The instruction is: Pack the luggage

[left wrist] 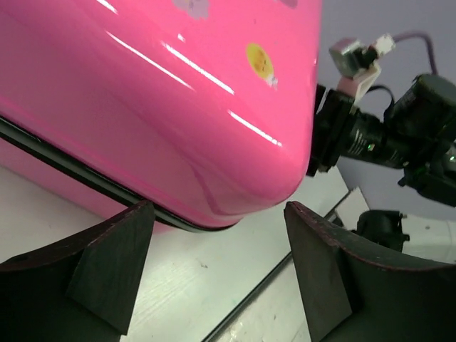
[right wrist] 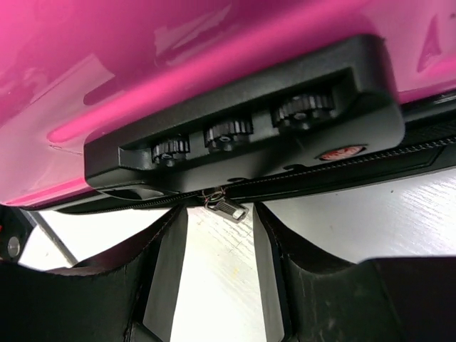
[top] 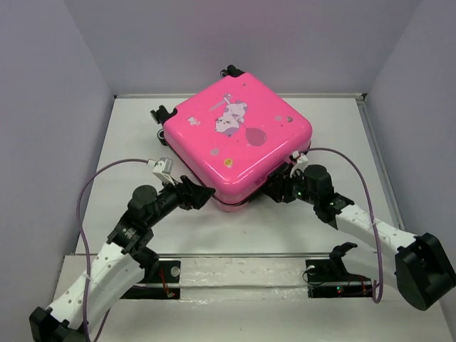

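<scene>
The luggage (top: pixel 239 135) is a bright pink suitcase lying flat and closed on the white table, its cartoon print facing up. My left gripper (top: pixel 206 197) is open at its near corner. In the left wrist view the pink corner (left wrist: pixel 214 128) hangs just above the gap between the open fingers (left wrist: pixel 114 263), and nothing is held. My right gripper (top: pixel 275 189) is open at the near right side. In the right wrist view its gripper (right wrist: pixel 221 214) sits under the black combination lock (right wrist: pixel 235 132), with the small metal zipper pull (right wrist: pixel 229 209) dangling between the fingertips, not pinched.
Black caster wheels (top: pixel 162 114) stick out at the suitcase's far left side. Grey walls enclose the table (top: pixel 135 142) on three sides. A raised strip (top: pixel 235 255) runs across the near edge, by the arm bases. My right arm shows in the left wrist view (left wrist: pixel 385 135).
</scene>
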Controlling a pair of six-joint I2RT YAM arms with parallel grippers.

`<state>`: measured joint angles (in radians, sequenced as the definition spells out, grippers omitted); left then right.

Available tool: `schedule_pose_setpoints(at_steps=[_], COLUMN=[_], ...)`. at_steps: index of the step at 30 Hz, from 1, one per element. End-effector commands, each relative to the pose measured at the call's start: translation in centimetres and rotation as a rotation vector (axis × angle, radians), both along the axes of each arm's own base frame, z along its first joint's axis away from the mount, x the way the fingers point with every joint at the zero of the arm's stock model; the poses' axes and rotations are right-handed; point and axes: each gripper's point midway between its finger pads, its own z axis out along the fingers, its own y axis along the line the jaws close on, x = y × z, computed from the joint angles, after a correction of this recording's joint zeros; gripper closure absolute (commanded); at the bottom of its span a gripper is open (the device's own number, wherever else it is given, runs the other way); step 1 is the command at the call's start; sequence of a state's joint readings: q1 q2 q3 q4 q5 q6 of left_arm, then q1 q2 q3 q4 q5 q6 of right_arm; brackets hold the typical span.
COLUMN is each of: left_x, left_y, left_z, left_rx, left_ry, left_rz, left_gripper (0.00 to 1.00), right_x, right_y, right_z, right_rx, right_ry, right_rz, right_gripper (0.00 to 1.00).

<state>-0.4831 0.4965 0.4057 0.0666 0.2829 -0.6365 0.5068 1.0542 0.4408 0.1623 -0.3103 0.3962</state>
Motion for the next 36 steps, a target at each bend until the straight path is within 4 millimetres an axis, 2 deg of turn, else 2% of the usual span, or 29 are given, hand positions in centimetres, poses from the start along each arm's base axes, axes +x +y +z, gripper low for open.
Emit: schedule_pose_setpoints(at_steps=[1, 3, 8, 10, 15, 21, 26, 31, 34, 36], left_x=[0.1, 0.0, 0.0, -0.4, -0.4, 0.2, 0.6, 0.8, 0.8, 0.9], left_y=[-1.4, -1.9, -2.1, -2.3, -2.9, -3.1, -3.2, -3.6, -4.0, -4.2], left_z=[-2.7, -4.1, -4.8, -5.8, -8.0, -8.3, -7.7, -7.1, -6.5, -6.0], left_rx=[0.038, 0.051, 0.06, 0.086, 0.13, 0.138, 0.137, 0.128, 0.11, 0.095], left_ry=[0.047, 0.079, 0.074, 0.087, 0.123, 0.115, 0.093, 0.081, 0.07, 0.059], left_rz=[0.018, 0.016, 0.052, 0.035, 0.041, 0.058, 0.062, 0.051, 0.041, 0.034], left_gripper=[0.17, 0.19, 0.3, 0.34, 0.36, 0.36, 0.36, 0.37, 0.38, 0.39], right_x=[2.4, 2.5, 2.1, 2.0, 2.1, 2.5, 3.5, 4.4, 4.5, 4.5], right_y=[0.1, -0.1, -0.4, -0.4, 0.1, -0.1, -0.8, -1.3, -0.8, -0.5], right_z=[2.1, 1.8, 2.4, 2.8, 3.6, 3.5, 3.1, 2.8, 3.1, 3.1], right_rx=[-0.031, -0.051, -0.072, -0.072, -0.086, -0.131, -0.175, -0.19, -0.146, -0.127], right_ry=[-0.095, -0.094, -0.132, -0.15, -0.172, -0.195, -0.213, -0.233, -0.248, -0.25], right_rz=[-0.073, -0.09, -0.114, -0.112, -0.113, -0.148, -0.192, -0.252, -0.252, -0.243], right_gripper=[0.53, 0.55, 0.56, 0.56, 0.56, 0.57, 0.57, 0.66, 0.8, 0.93])
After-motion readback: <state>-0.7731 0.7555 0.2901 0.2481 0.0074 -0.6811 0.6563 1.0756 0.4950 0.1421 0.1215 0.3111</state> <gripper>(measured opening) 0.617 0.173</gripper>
